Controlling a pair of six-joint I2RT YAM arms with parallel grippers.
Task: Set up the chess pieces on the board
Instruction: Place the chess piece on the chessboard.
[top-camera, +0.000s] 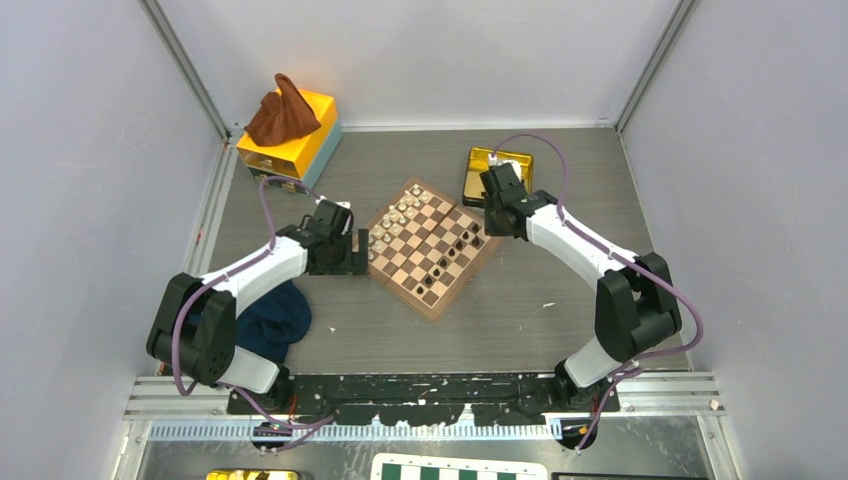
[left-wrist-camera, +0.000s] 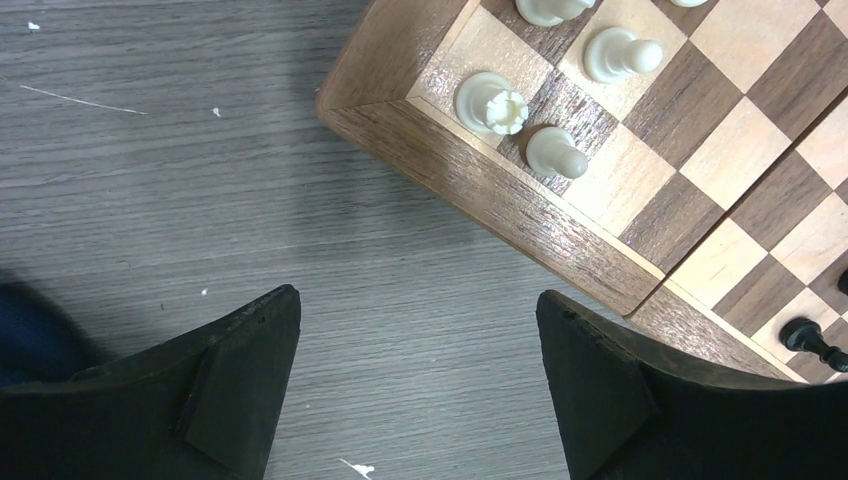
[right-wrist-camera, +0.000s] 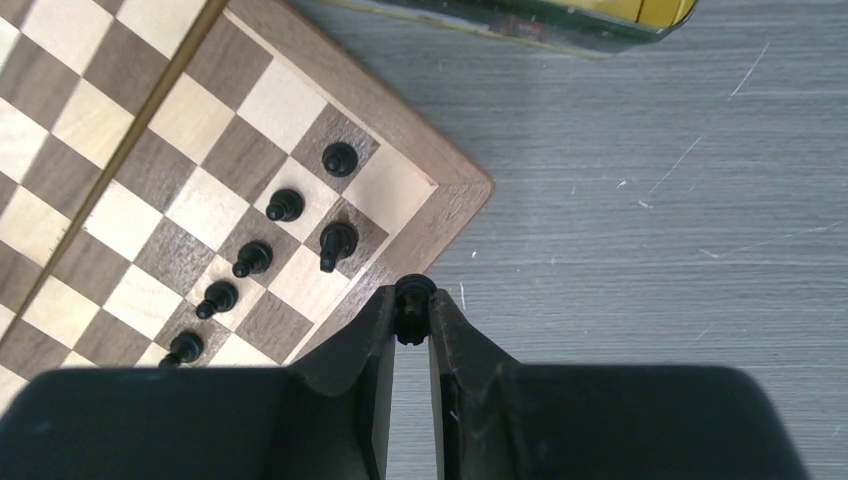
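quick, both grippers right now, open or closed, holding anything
Left gripper: open, holding nothing.
Right gripper: closed on a black chess piece.

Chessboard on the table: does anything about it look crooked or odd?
Yes. The board sits askew, a corner pointing at the table's near edge instead of a side. The black pieces and cream pieces on it look upright.

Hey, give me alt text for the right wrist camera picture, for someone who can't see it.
The right gripper is shut on a tiny black chess piece beside the rim of a small wooden chessboard with dark brown and light tan squares, near its corner. Six more black pieces sit on squares close to that corner.
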